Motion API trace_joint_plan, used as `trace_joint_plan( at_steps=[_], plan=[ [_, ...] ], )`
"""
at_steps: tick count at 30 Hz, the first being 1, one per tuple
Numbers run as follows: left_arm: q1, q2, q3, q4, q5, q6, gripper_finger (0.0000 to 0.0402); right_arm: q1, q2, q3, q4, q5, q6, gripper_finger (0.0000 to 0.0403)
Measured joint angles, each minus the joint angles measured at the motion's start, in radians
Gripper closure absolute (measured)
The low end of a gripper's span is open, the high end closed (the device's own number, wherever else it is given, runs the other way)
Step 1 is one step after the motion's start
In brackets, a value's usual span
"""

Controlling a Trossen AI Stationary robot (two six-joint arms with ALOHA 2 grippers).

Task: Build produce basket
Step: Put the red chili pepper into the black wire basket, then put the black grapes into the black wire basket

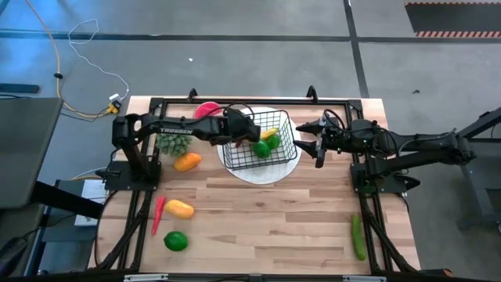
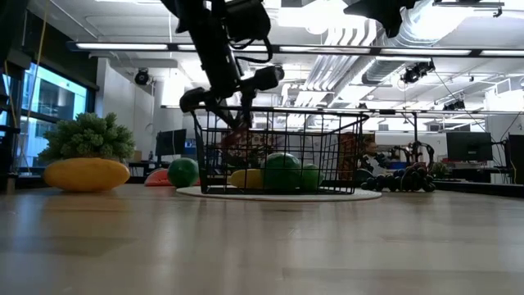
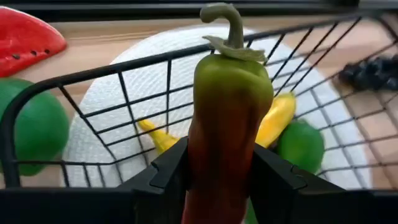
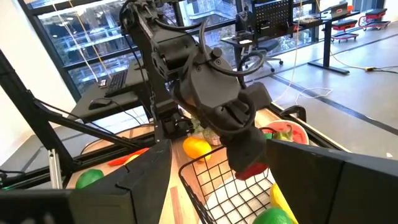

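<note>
The black wire basket stands on a round white plate at the table's far middle. Inside it lie green limes and a yellow banana. My left gripper hovers over the basket's left end, shut on a pepper that is green at the stem end and red lower down. My right gripper is open and stands just right of the basket, touching nothing. A watermelon slice lies on the table left of the basket, at the back. My left gripper pinches the pepper by its red lower body between its two fingers. The green stem end points toward the table's back. The right wrist view shows the pepper hanging below the gripper.
Left of the basket lie a green bunch and an orange fruit. Near the table's left front are a red pepper, a yellow-orange fruit and a lime. A cucumber lies at the right front.
</note>
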State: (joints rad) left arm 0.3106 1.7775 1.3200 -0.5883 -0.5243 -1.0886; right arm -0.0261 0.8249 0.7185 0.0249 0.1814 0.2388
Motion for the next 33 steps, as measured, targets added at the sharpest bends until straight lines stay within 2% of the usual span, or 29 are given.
trace_joint_plan(
  at_steps=[16, 33],
  plan=[
    [-0.016, 0.017, 0.0, -0.026, 0.01, 0.061, 0.0268, 0.0, 0.0, 0.0, -0.003, 0.0, -0.002, 0.0155],
    [-0.03, 0.017, 0.0, -0.051, 0.014, 0.063, 0.0196, 0.0, 0.0, 0.0, -0.021, -0.001, 0.023, 0.0155]
  ],
)
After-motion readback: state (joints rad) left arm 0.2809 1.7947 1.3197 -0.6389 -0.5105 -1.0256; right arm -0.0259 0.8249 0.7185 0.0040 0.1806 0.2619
